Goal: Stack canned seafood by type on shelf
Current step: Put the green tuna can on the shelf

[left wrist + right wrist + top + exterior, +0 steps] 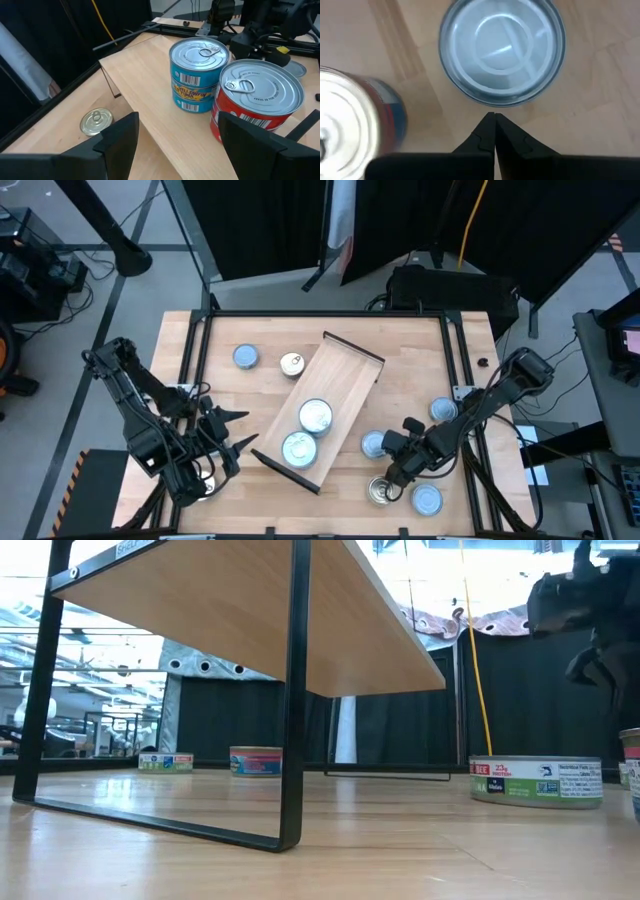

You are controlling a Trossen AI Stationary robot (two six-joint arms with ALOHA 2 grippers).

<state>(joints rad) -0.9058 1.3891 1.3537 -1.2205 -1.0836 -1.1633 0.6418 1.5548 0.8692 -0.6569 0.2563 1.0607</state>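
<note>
Left gripper (228,430) hung partly open and empty at lower left beside the shelf (345,370), which ran diagonally mid-frame carrying two stacks of tins (307,430), while right gripper (400,465), fingers pinched together on nothing, hovered among loose tins (400,480) at lower right.

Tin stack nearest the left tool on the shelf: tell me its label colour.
Red label on the tin stack, seen best in the left wrist view.

The far half of the shelf (345,375) is bare; two tin stacks (306,430) crowd its near end. Tabletop (250,395) left of it holds a few loose tins, while more tins (372,444) clutter the right side
</note>
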